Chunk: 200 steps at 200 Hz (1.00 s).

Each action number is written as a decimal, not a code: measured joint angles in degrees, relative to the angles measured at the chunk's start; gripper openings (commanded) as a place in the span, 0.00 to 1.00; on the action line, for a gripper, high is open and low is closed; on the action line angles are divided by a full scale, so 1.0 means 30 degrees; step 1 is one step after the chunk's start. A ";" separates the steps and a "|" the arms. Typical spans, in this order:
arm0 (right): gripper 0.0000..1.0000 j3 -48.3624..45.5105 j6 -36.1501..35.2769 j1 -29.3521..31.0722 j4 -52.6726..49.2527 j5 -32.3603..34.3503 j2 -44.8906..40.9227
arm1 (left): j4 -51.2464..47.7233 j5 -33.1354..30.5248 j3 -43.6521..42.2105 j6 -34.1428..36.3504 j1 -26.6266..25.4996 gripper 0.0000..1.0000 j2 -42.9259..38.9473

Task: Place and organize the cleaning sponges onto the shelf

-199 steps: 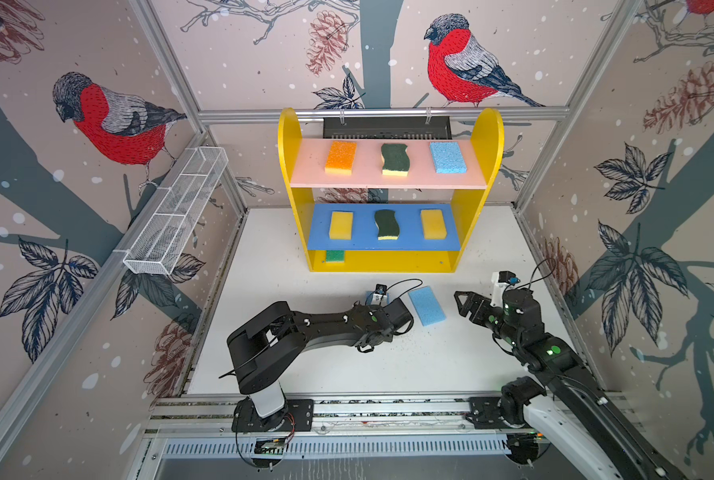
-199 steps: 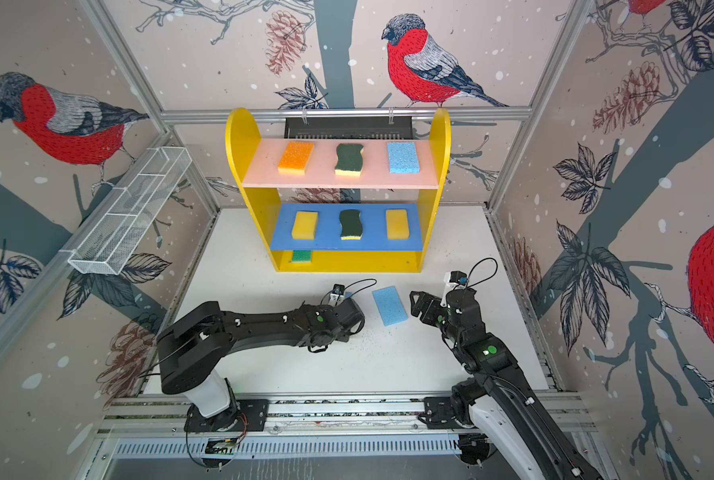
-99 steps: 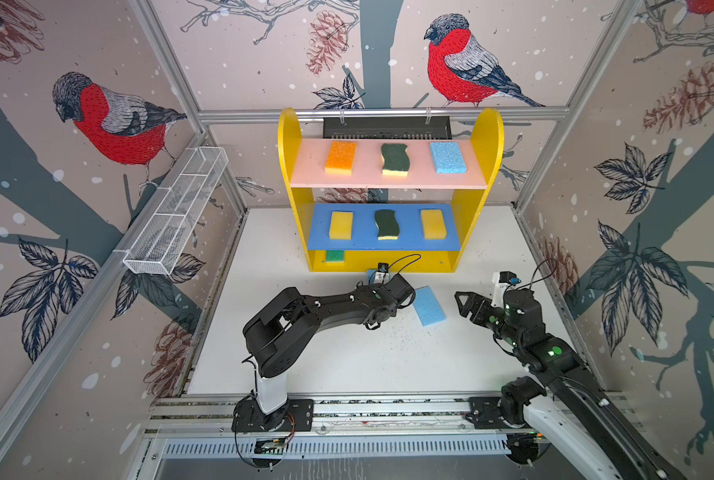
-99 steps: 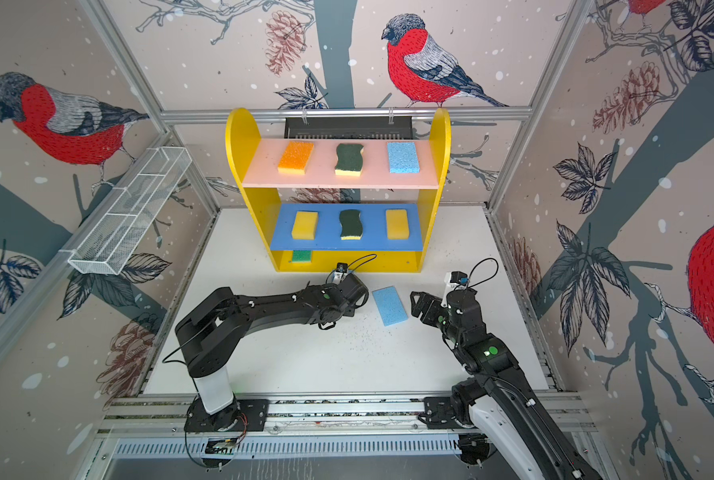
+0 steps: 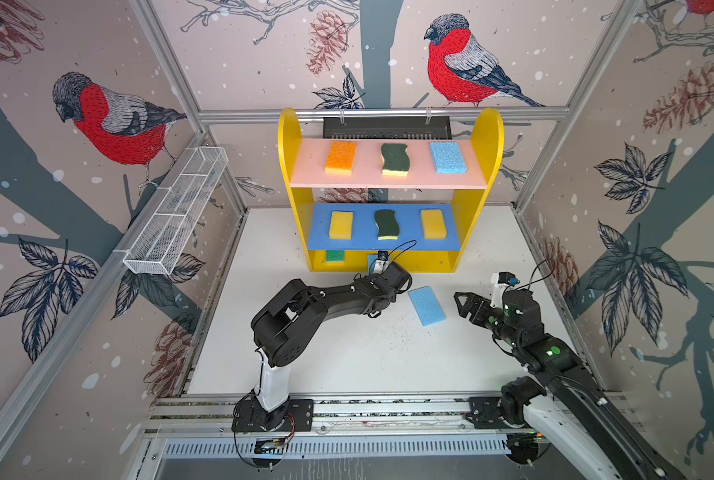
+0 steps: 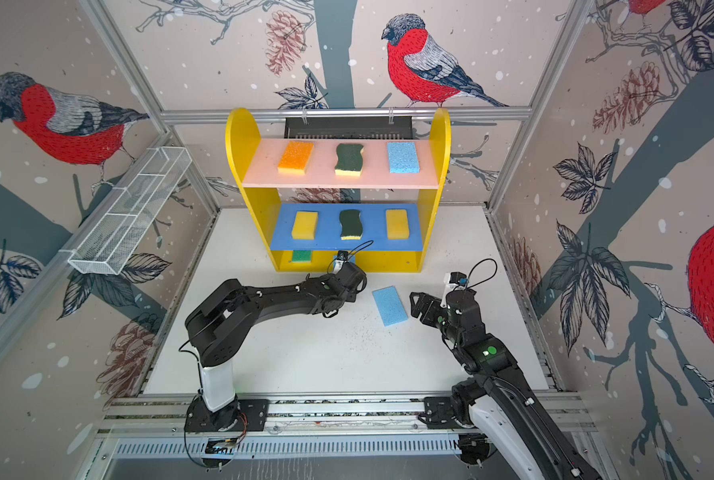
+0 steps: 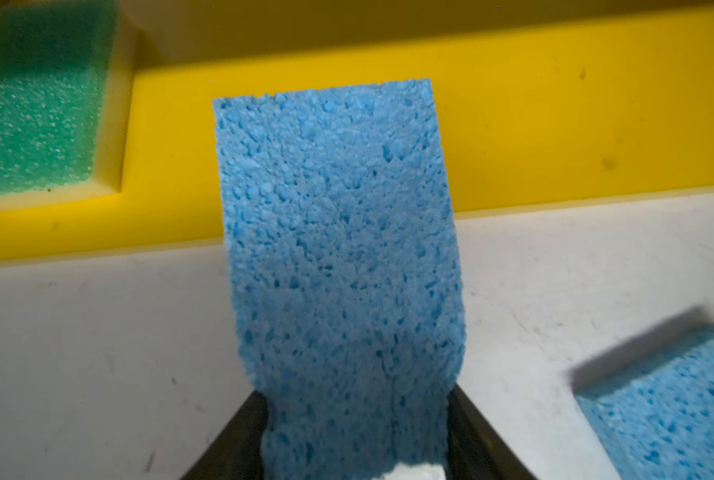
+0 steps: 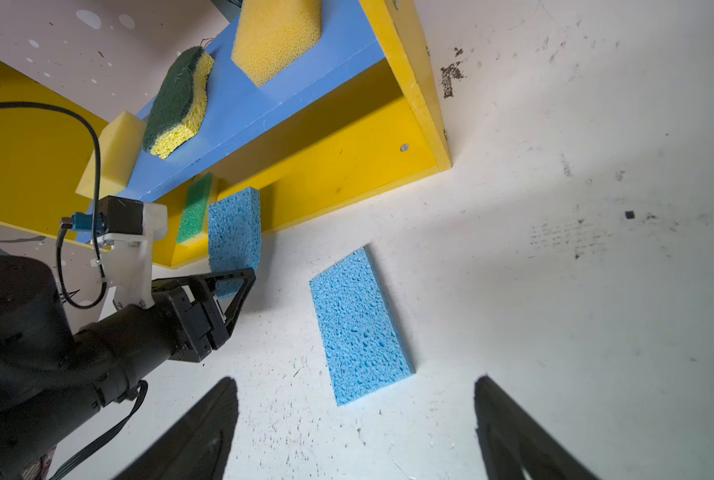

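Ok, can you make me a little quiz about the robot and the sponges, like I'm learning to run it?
1. True or false: the left gripper holds a blue sponge.
2. What colour is the sponge lying on the shelf's yellow base? A orange, B green, C pink.
3. How many sponges lie on the pink board?
Key: 1 true. 2 B, the green sponge. 3 three.
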 measured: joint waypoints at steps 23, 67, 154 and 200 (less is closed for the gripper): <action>0.89 -0.0211 0.0066 -0.0007 0.0248 -0.0175 0.0058 | 0.0546 -0.0342 0.0328 0.0408 0.0248 0.59 0.0510; 0.89 -0.0510 0.0080 -0.0036 0.0583 -0.0415 0.0175 | 0.1829 -0.0882 0.0488 0.0845 0.0590 0.59 0.1042; 0.89 -0.1071 0.0153 -0.0036 0.1231 -0.0903 0.0189 | 0.3053 -0.1370 0.0896 0.1370 0.0714 0.60 0.1880; 0.89 -0.1282 0.0160 -0.0036 0.1246 -0.0925 0.0022 | 0.5151 -0.1406 -0.0437 0.1508 0.0685 0.60 0.0984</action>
